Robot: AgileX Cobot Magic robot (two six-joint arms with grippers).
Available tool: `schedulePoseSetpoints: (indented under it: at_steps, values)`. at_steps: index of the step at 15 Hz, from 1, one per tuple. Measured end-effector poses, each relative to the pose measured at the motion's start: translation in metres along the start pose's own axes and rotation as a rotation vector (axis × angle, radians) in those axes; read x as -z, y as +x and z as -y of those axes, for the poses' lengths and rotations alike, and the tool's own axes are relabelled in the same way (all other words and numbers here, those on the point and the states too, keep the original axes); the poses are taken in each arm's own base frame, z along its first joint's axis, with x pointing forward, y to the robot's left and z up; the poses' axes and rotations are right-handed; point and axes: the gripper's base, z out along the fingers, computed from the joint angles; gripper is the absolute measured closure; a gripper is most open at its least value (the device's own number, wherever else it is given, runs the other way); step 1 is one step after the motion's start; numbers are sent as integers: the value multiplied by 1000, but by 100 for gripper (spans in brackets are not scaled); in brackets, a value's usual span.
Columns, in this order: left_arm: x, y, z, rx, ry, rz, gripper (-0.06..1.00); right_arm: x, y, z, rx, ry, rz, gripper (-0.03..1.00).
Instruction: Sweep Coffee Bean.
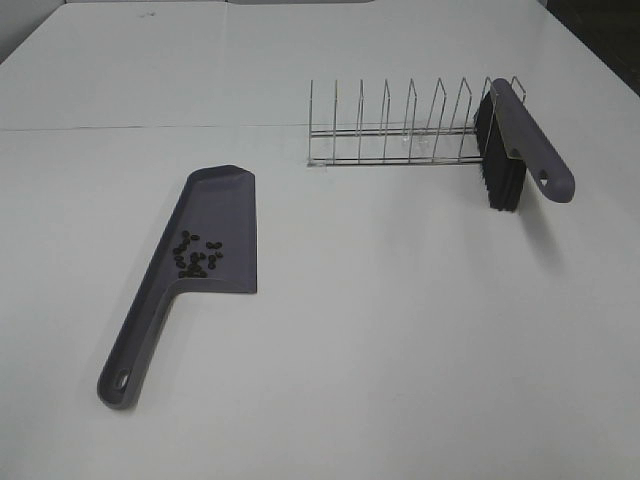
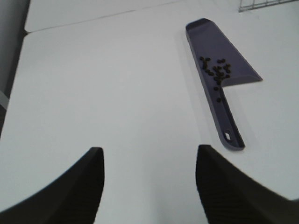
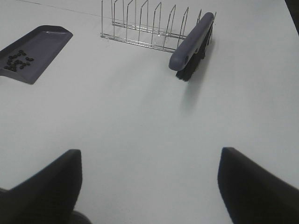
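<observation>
On white table (image 1: 400, 350), grey-purple dustpan (image 1: 215, 225).

**A white table under even light**

We see a broad white table (image 1: 400, 380) filling nearly the whole overhead frame, its surface matte and plain. A thin seam (image 1: 150, 128) runs across the upper part of the frame, where two tabletops seem to meet. Light is soft and even, with only faint shadows. We make out a dark strip (image 1: 600, 40) past the table's edge in the upper right corner, too dim to identify.
</observation>
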Motion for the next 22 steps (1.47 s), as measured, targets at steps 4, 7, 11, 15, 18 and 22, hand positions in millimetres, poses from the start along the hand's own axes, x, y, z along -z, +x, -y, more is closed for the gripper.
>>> schedulePoseSetpoints:
  at_steps: [4, 7, 11, 15, 18, 22]
  values:
    - [7, 4, 1, 6, -23, 50, 40, 0, 0, 0, -2, 3, 0, 30]
    - [7, 4, 1, 6, -23, 52, 40, -1, -1, -1, -33, 57, -4, 30]
    - [7, 4, 1, 6, -23, 52, 40, -1, -1, -1, -39, 61, -3, 30]
    - [7, 4, 1, 6, -23, 52, 40, -1, -1, -1, -38, 61, -3, 30]
    - [7, 4, 1, 6, -23, 52, 40, -1, -1, -1, -37, 61, -3, 30]
    - [7, 4, 1, 6, -23, 54, 40, -1, -1, -1, -37, 61, -3, 30]
